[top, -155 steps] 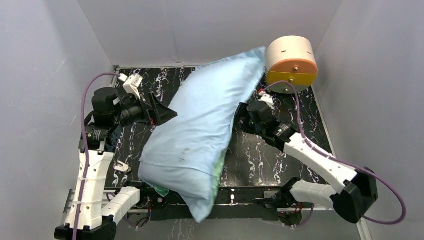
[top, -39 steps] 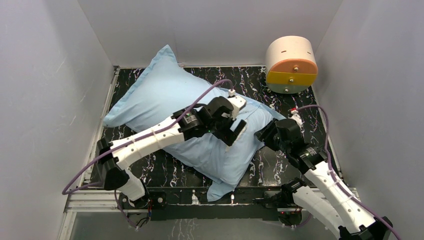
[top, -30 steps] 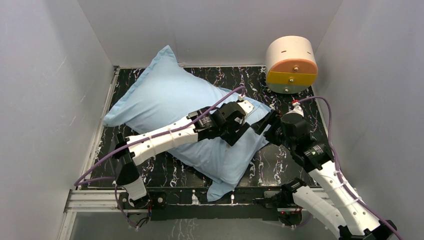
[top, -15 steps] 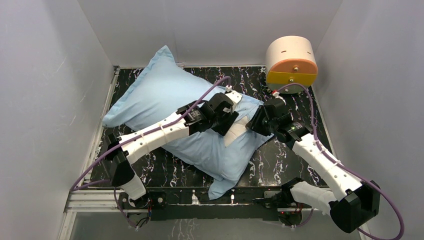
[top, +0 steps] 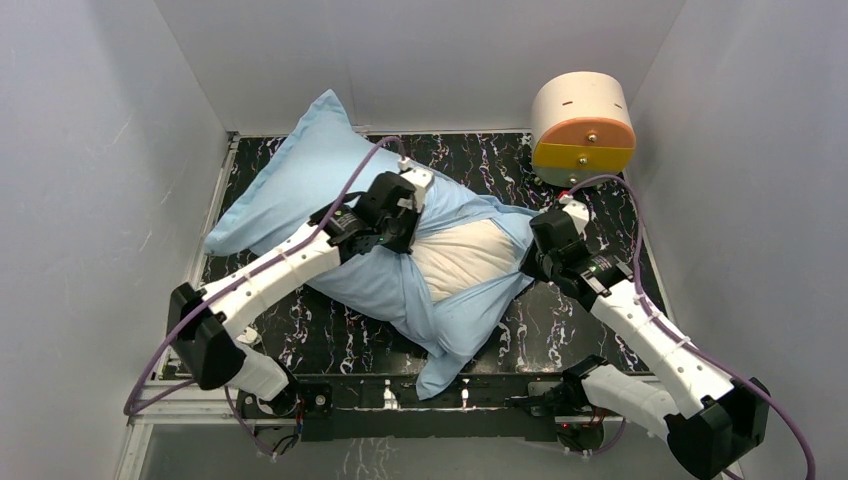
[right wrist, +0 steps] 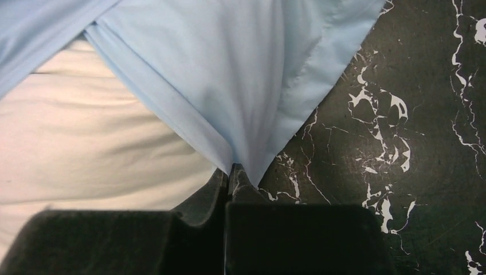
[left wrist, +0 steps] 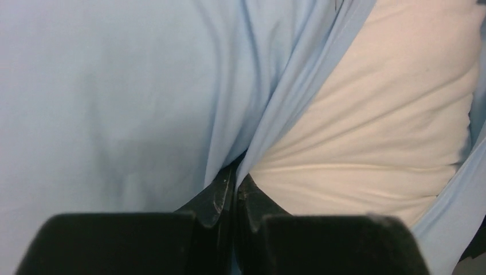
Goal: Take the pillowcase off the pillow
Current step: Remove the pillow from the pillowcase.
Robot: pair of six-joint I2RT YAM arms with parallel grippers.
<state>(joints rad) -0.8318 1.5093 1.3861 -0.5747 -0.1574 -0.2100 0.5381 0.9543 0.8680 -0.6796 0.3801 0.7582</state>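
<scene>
Now I hold the pillowcase (top: 320, 190) at both sides.
Left pincer (left wrist: 235, 182) and right pincer (right wrist: 230, 172) are each closed tight on its edge; the pillow (top: 462, 256) shows bare between them.

White arms (top: 270, 282) with black joints, purple cables (top: 357, 172), black fingers (left wrist: 215, 197).

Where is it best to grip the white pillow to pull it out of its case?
Probably the bare part of the pillow showing through the opening of the pillowcase, pinching a wrinkle from above; blue fabric covers the rest.
</scene>
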